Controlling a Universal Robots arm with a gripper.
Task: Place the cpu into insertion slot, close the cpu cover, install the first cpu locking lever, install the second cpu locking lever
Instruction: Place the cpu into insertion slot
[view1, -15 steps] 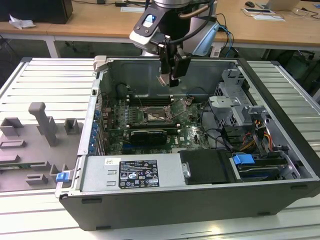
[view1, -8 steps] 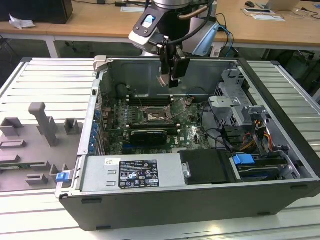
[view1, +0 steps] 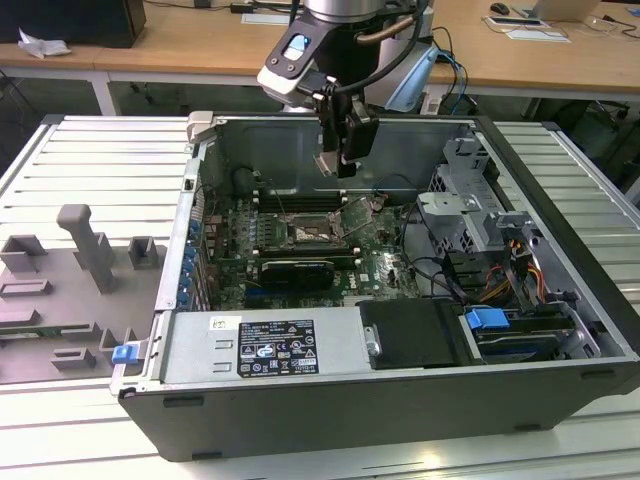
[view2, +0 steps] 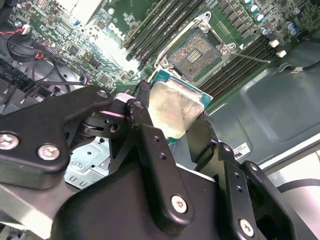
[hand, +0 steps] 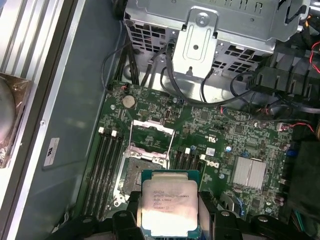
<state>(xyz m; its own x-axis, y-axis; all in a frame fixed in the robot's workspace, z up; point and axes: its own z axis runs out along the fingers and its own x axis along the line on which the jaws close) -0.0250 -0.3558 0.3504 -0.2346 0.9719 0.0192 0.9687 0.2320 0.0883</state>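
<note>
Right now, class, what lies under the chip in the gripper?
Below the chip, held by the gripper, the open socket sits on the green board. The chip hides part of the socket and the board directly beneath it.

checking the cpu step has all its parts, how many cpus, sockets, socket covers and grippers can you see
cpu: 1, held by the gripper
insertion slot: 1, nothing seated in it
cpu cover: 1, open
gripper: 1
total: 4
</note>
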